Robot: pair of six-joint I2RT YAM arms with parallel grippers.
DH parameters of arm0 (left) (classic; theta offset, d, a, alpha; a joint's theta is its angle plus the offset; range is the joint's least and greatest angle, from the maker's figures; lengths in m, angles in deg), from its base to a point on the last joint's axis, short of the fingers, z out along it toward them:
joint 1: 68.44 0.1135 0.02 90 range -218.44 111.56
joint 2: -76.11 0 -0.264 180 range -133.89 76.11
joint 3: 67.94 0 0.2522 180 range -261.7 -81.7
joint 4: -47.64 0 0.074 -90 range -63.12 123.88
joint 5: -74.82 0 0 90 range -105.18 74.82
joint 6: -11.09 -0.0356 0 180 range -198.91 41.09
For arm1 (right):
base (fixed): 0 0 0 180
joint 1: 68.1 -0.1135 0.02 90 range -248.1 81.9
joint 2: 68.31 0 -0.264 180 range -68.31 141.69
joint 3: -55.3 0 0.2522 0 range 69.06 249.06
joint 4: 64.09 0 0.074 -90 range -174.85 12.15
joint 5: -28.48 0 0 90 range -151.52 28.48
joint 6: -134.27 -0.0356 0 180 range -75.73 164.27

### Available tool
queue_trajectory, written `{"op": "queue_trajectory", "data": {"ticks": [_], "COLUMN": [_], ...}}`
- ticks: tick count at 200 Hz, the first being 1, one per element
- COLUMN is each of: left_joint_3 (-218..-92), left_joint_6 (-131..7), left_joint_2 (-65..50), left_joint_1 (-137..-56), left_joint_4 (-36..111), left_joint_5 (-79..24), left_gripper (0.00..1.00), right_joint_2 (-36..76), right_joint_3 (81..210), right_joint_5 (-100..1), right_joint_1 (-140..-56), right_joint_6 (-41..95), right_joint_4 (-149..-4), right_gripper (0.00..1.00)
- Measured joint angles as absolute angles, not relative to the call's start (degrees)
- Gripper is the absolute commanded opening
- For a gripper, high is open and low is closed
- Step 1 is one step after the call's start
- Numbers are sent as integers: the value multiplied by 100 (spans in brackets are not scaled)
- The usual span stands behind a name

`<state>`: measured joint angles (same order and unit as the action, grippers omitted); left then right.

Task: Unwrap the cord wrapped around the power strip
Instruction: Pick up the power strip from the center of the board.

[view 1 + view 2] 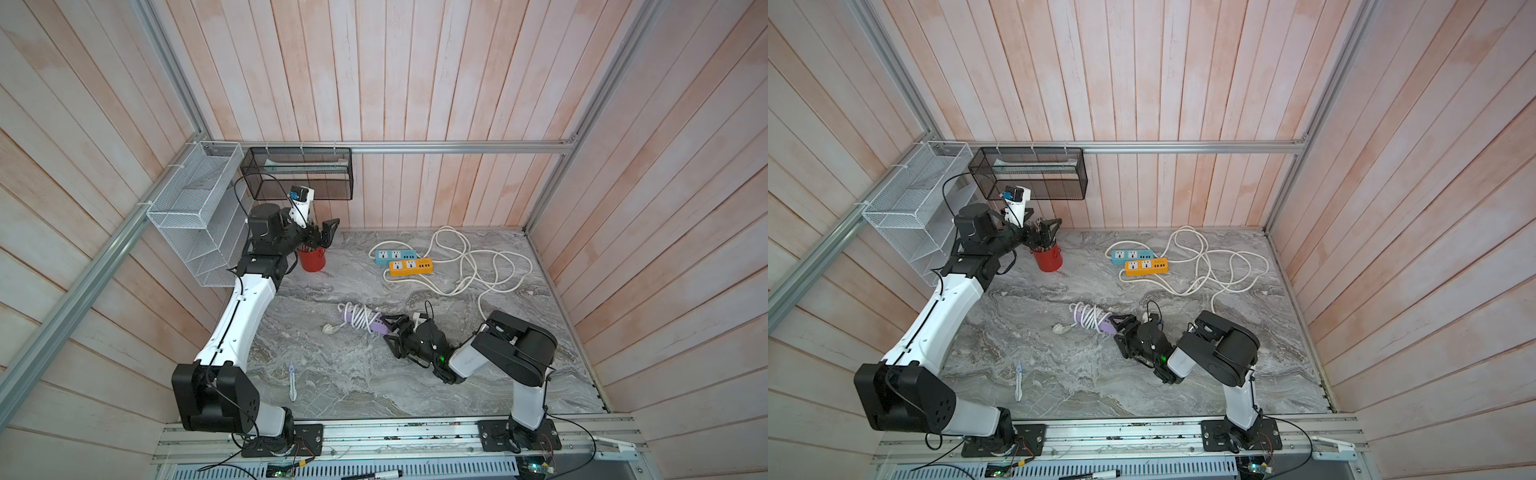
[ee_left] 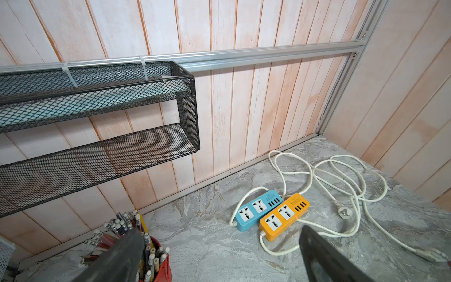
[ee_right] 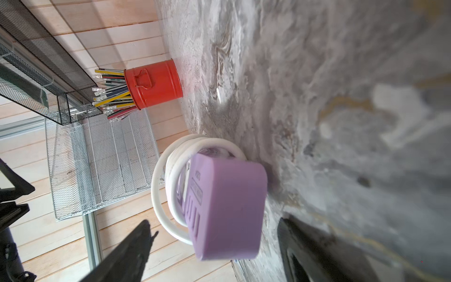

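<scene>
Right gripper [image 1: 387,329], open astride the strip's [image 3: 227,207] bare end, should clamp squarely, clear of cord [image 1: 358,316]; left gripper [image 1: 324,234] open.

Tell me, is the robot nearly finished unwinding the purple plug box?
Barely begun. Done: only the blue strip and orange strip at the back lie with loose cords. In hand: the right jaws stand open either side of the purple power strip, at its end, not gripping yet. To do: its white cord is wound round it, every loop to come off. The left jaws hang open above the red cup.
</scene>
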<state>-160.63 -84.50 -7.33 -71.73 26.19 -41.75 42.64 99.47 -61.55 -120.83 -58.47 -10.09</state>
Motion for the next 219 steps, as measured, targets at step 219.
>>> {"op": "queue_trajectory", "data": {"ticks": [219], "left_joint_3": [-16033], "left_joint_6": [-8428], "left_joint_2": [-648], "left_joint_1": [-7173], "left_joint_4": [2744], "left_joint_5": [-4216], "left_gripper": [100], "right_joint_2": [4900], "right_joint_3": [10109], "right_joint_5": [-6617], "right_joint_1": [-12160], "right_joint_6": [-6135], "right_joint_4": [-235], "right_gripper": [39]}}
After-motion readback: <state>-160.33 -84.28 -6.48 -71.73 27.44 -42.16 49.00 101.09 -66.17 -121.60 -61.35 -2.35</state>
